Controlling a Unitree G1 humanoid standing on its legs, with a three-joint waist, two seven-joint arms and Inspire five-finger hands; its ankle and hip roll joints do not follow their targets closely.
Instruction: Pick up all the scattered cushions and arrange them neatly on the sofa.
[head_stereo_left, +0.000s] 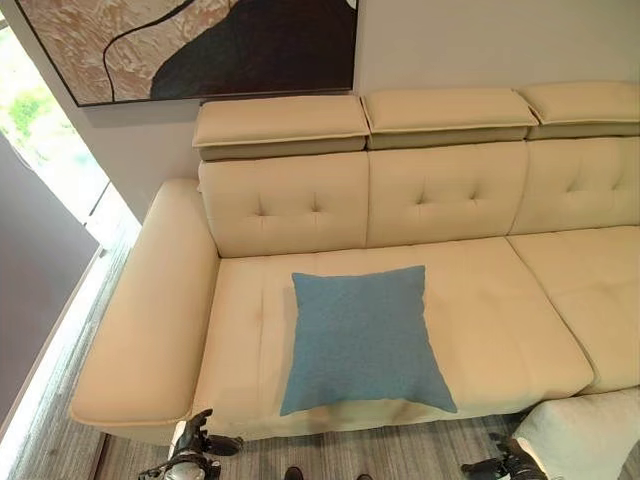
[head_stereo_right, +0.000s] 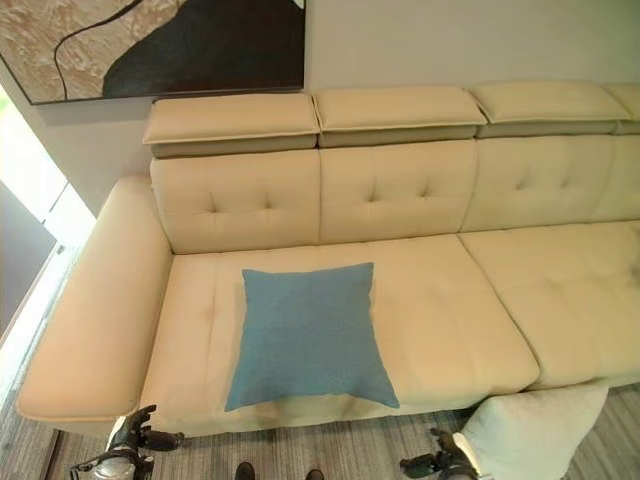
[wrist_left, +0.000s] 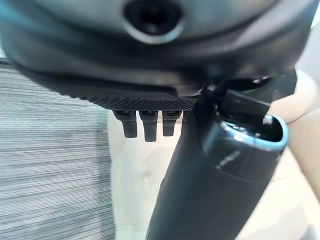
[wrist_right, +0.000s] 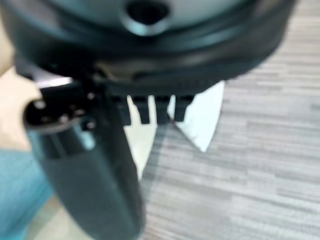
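Right hand (head_stereo_right: 447, 464) low at five o'clock, fingers open by the white cushion (head_stereo_right: 535, 432). Left hand (head_stereo_right: 125, 452) at seven o'clock, relaxed, holding nothing. Blue cushion (head_stereo_right: 308, 335) flat on the sofa (head_stereo_right: 450, 300), centre.

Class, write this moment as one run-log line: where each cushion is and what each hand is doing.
blue cushion: flat on sofa seat | white cushion: by right hand, not grasped | left hand: holds nothing, low by sofa front

I saw the blue cushion (head_stereo_left: 364, 340) hogging the sofa (head_stereo_left: 480, 300) seat's front edge near the armrest (head_stereo_left: 150, 310); the seat's right side lay open.
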